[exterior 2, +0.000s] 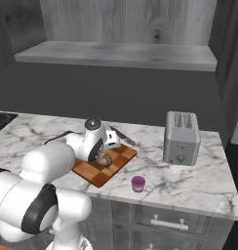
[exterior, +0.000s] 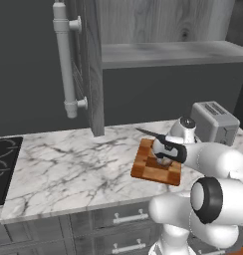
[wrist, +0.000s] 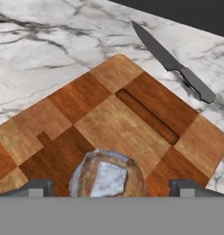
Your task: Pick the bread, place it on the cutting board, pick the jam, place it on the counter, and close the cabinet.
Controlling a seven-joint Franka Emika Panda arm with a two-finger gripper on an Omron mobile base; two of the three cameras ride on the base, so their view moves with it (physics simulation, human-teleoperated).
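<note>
End effector [wrist: 109, 187] spread wide around bread [wrist: 107, 176] on cutting board [wrist: 132, 119], bread's lower edge cut off; jam [exterior 2: 138, 183] on counter [exterior 2: 199, 176]

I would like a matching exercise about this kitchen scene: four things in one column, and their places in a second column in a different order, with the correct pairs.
Things:
1. bread
2. jam
3. knife
4. toaster

Places:
A. on the counter, near its front edge
B. on the cutting board, between the gripper tips
C. on the counter, beside the board's far edge
D. upright at the back of the counter

Pairs: 1-B, 2-A, 3-C, 4-D
</note>
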